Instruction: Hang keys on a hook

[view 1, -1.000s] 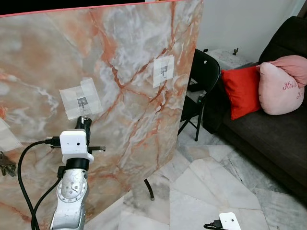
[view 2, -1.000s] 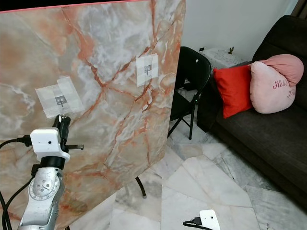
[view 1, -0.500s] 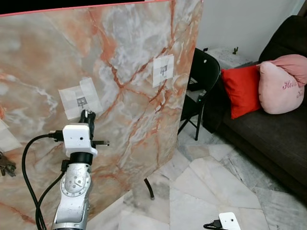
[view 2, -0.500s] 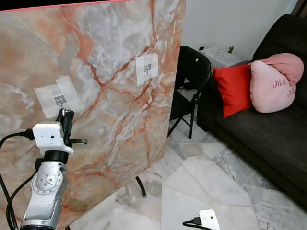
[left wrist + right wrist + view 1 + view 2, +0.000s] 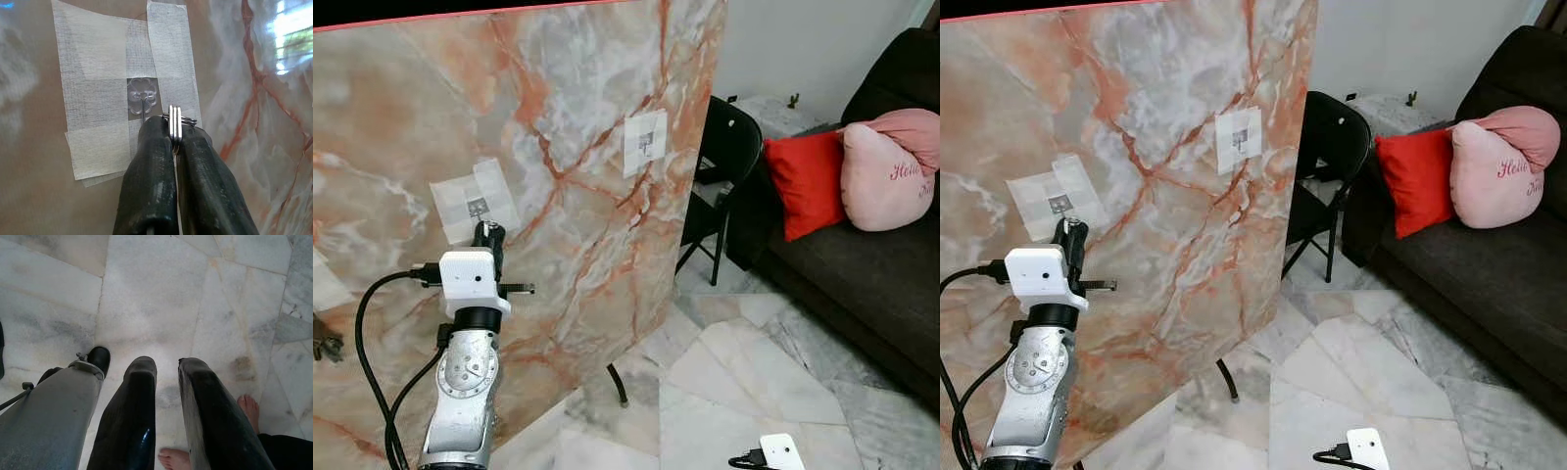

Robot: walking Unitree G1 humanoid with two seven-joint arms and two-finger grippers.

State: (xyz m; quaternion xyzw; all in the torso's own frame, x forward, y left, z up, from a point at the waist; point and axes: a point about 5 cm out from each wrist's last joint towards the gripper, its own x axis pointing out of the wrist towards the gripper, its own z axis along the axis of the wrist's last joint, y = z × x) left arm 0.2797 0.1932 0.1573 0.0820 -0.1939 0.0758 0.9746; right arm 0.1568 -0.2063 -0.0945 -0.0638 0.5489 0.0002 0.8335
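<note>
Standing upright at the left, the marble-patterned board (image 5: 568, 147) carries a taped hook (image 5: 142, 93) on a patch of translucent tape (image 5: 98, 98). The left gripper (image 5: 172, 139) is raised against this patch, its two black fingers (image 5: 151, 166) pressed together on the key ring (image 5: 174, 123), which sits just beside and slightly below the clear flower-shaped hook base. Whether the ring is over the hook cannot be told. Further right on the board is a second taped hook (image 5: 645, 143). Behind the board's right edge stands a black folding chair (image 5: 729, 157). At the far right a dark sofa (image 5: 862, 274) holds a red cushion (image 5: 806, 181) and a pink cushion (image 5: 886, 176). The right gripper (image 5: 166, 377) hangs over the marble floor (image 5: 156, 293), fingers slightly apart and empty; a person's bare toes (image 5: 249, 406) show beside it
</note>
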